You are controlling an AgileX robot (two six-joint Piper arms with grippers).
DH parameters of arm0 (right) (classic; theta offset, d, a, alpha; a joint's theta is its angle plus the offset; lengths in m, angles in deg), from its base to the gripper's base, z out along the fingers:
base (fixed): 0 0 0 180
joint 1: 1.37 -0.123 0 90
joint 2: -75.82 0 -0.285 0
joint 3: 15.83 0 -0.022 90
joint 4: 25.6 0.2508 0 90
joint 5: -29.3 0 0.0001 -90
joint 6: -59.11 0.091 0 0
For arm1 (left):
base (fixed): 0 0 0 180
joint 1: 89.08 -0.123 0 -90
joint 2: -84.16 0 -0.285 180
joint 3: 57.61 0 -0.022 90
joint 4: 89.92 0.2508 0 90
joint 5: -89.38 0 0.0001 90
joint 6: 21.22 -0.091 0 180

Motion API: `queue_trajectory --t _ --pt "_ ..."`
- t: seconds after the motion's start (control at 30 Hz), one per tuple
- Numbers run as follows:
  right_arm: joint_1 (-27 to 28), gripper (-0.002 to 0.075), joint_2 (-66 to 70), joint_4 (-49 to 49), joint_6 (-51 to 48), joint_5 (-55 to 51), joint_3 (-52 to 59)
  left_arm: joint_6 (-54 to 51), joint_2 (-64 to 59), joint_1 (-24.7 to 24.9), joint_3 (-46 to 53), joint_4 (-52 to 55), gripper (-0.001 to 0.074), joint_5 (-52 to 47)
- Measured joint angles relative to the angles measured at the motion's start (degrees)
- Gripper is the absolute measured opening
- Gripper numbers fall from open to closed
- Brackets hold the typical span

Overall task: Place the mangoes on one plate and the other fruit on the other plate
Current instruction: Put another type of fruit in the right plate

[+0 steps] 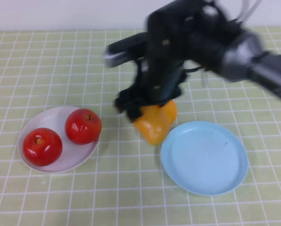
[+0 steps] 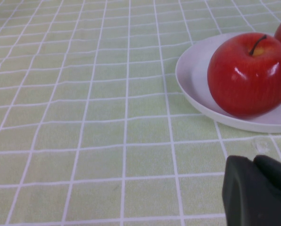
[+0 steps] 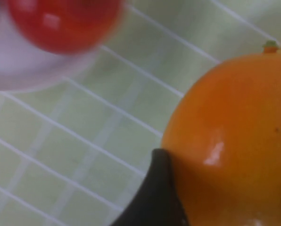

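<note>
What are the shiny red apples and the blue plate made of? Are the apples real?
The two round glossy red apples on the white plate look like plastic or wax, perhaps fake: very even colour, hard bright glints. The round light blue plate looks like smooth matte plastic, with no sparkle. The right pincer holds an equally glossy orange mango; the left pincer is shut nearby.

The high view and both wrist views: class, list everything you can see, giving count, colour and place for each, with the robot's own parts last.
apples: two, red, both on the white plate.
white plate: one, on the robot's left.
mango: one visible, orange-yellow, held between the plates.
blue plate: one, light blue, nothing on it, on the robot's right.
tablecloth: one, pale green with a white grid.
right gripper: black, gripping the mango at the blue plate's edge.
left gripper: black, shut, low by the white plate.
</note>
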Motion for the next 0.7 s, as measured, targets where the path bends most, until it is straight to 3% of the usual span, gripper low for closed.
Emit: queue_trajectory --t 0.2,0.4,0.7 --pt "4.58 0.0548 -9.68 -1.16 5.32 0.75 16.95 0.00 0.00 0.00 0.00 0.00 0.0004 0.00" --pt "7.75 0.0548 -12.86 0.94 7.34 9.25 32.03 0.00 0.00 0.00 0.00 0.00 0.0004 0.00" --pt "8.10 0.0564 -12.26 4.81 7.34 16.57 35.24 0.00 0.00 0.00 0.00 0.00 0.0004 0.00"
